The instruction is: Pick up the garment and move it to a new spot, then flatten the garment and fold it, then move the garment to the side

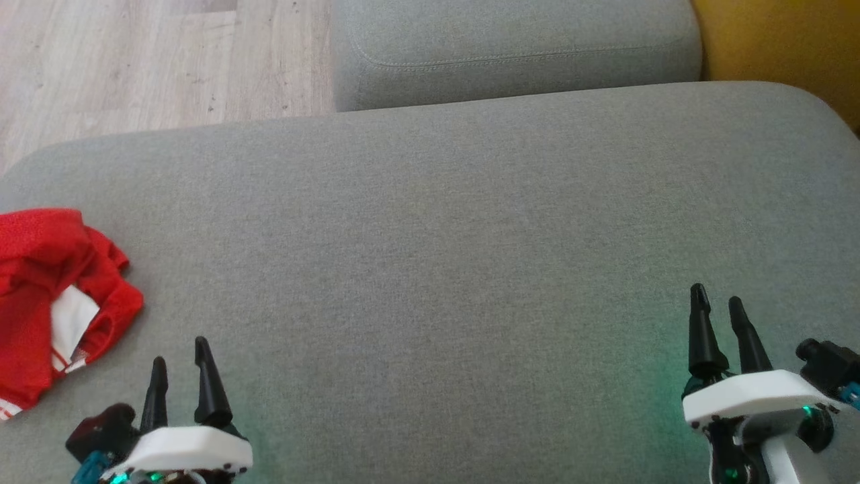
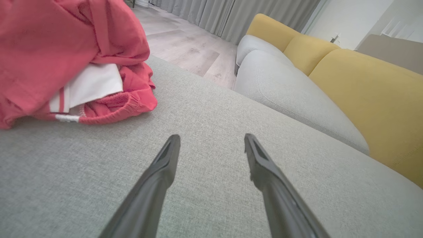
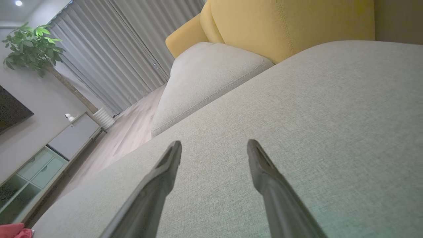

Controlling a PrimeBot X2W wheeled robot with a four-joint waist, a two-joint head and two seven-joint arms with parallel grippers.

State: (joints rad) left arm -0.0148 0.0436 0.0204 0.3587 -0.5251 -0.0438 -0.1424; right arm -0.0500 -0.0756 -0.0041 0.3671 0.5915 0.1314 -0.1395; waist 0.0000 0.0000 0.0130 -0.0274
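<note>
Red garment (image 1: 40, 269): a crumpled heap is lying at the robot's far left on the grey seat cushion (image 1: 437, 235), with a white panel and thin white stripes being shown among the red folds and one side being cut off by the edge of the head view. It is being touched by neither claw. Left claw (image 1: 180, 349): its two dark fingers are being held spread with nothing between them, low over bare cushion, near the garment on its right side; in the left wrist view the claw (image 2: 211, 137) is being pointed past the garment (image 2: 49, 49), which is lying up and to the left of the fingertips, apart from them. Right claw (image 1: 717, 294): it is likewise being held spread and empty over the cushion at the robot's right, well apart from the garment; in the right wrist view, below and to the left of that claw (image 3: 214, 142), a scrap of red (image 3: 13, 230) is being shown at the bottom corner. Surroundings: a second grey cushion (image 1: 510, 47) is being shown beyond the first, a yellow backrest (image 1: 779, 40) beside it, and a pale wood floor (image 1: 134, 60) at the left; grey curtains (image 3: 132, 49) and a potted plant (image 3: 31, 46) are being shown farther off.
</note>
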